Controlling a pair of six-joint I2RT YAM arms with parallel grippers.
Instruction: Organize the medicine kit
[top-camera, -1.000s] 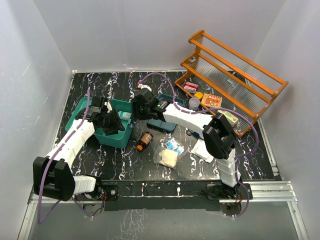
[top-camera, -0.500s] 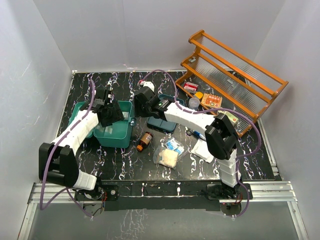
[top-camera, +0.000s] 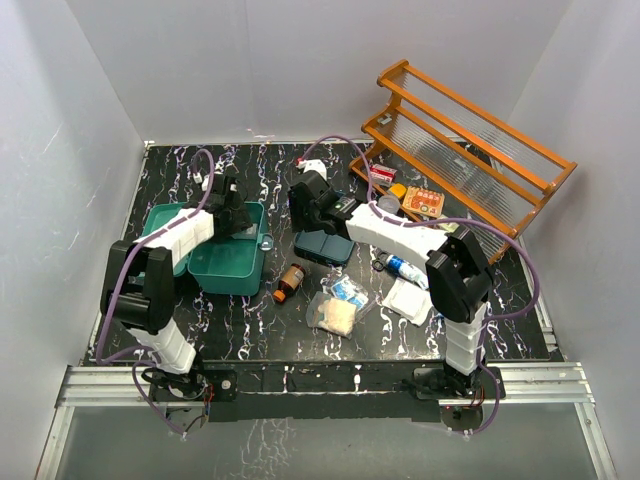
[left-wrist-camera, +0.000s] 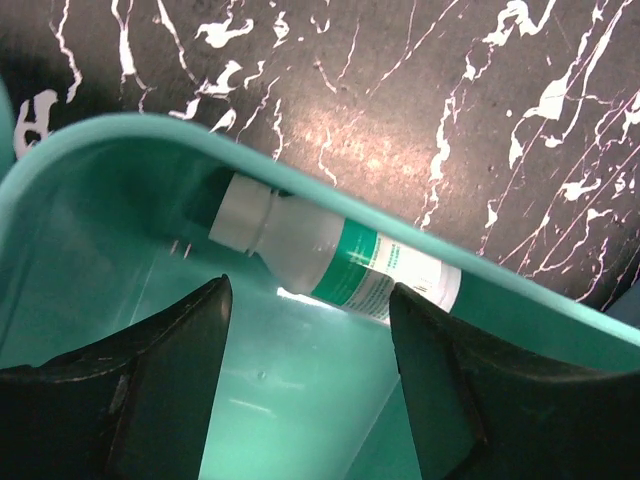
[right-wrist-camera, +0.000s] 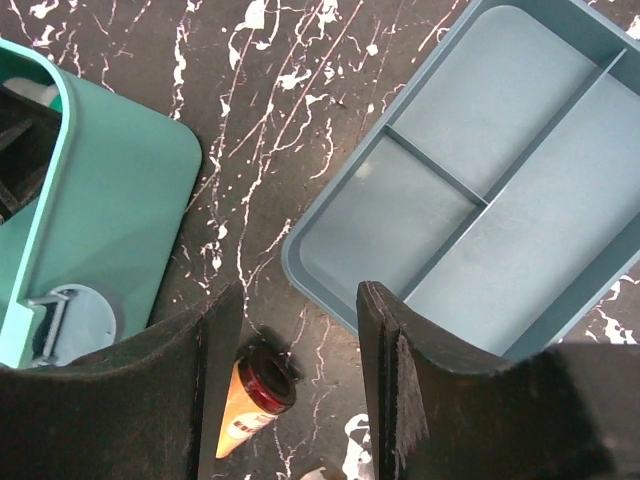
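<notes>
The medicine kit (top-camera: 226, 266) is a teal box standing open at the left of the table, its lid (top-camera: 158, 226) folded back. My left gripper (top-camera: 236, 216) hangs over the kit's far end, open and empty (left-wrist-camera: 308, 335). Just beyond its fingertips a white tube with a green label (left-wrist-camera: 345, 262) lies inside the kit against the far wall (left-wrist-camera: 150, 135). My right gripper (top-camera: 312, 208) hovers between the kit and a dark blue divided tray (top-camera: 325, 247), open with nothing between its fingers (right-wrist-camera: 298, 310). Below it lies an amber bottle (right-wrist-camera: 250, 392) with an orange cap.
An orange tiered rack (top-camera: 470, 150) stands at the back right with small boxes and a jar under it. A bag of gauze (top-camera: 335, 312), a blue-white tube (top-camera: 405, 268) and a white packet (top-camera: 408, 298) lie in front of the tray. The amber bottle (top-camera: 289, 282) lies beside the kit.
My left gripper has moved from the kit's middle to its far end and its jaws have widened. The right gripper has shifted right, toward the divided tray.
</notes>
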